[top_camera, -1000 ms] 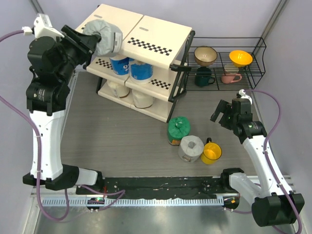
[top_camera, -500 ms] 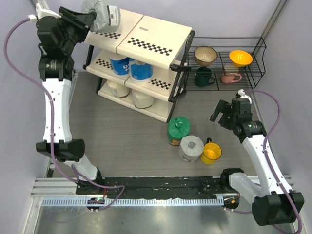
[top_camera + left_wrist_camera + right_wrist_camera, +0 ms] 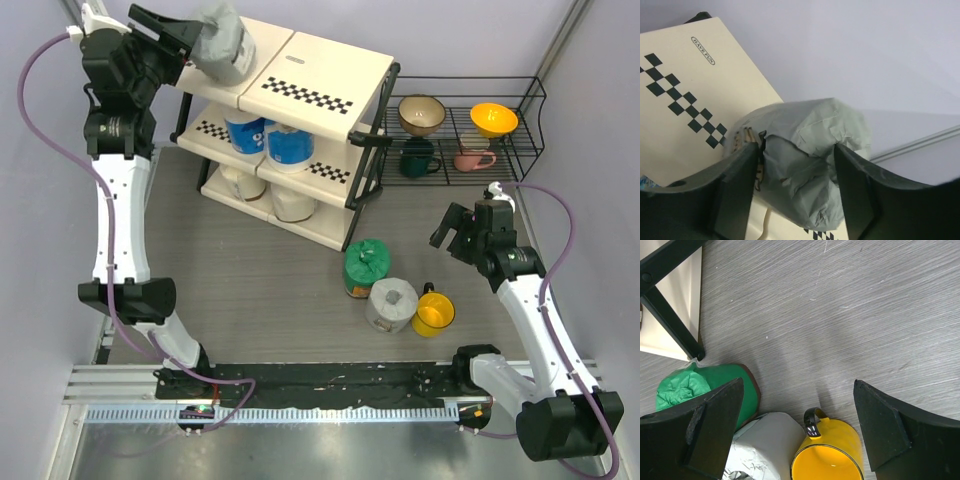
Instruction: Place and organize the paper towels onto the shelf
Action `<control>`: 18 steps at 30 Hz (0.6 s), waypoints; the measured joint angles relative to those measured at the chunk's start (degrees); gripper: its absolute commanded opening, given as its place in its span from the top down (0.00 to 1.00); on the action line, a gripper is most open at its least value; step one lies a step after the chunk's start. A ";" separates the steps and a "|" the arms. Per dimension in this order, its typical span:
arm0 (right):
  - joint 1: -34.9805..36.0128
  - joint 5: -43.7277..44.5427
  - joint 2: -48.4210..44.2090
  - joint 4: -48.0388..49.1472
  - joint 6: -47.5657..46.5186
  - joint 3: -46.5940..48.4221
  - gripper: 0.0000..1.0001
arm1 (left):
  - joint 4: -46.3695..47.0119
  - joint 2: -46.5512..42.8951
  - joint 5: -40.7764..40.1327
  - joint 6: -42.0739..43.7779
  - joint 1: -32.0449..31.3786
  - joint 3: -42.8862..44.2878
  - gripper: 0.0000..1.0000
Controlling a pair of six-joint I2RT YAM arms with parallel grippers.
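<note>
Paper towels are partly shelved: blue-and-white rolls (image 3: 268,138) sit on the middle tier of the shelf (image 3: 320,75) and cream rolls (image 3: 268,195) on the bottom tier, toward the far left corner of the table (image 3: 250,270). The left gripper (image 3: 205,42) is opening around a grey roll (image 3: 228,50), its fingers (image 3: 742,185) easing away from the soft wrapper on both sides. The roll sits between and just ahead of them, tilted, at the far left edge of the top panel; whether it touches the panel I cannot tell. The slant looks like the main risk: released while tipped or part-way off the edge, the roll could slide, or drop off the shelf. The right gripper (image 3: 462,232) is spread wide and empty toward the table's right edge, near the green roll (image 3: 366,266), second grey roll (image 3: 392,303) and yellow mug (image 3: 433,314)
</note>
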 measured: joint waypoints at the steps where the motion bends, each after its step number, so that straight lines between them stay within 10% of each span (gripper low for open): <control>1: 0.00 -0.20 0.00 0.09 0.17 0.00 0.04 | -0.02 -0.22 0.00 0.02 0.00 0.00 0.29; 18: 0.00 -0.96 0.00 0.48 0.39 -0.57 0.04 | 1.18 -3.65 0.24 0.07 0.33 -4.72 0.16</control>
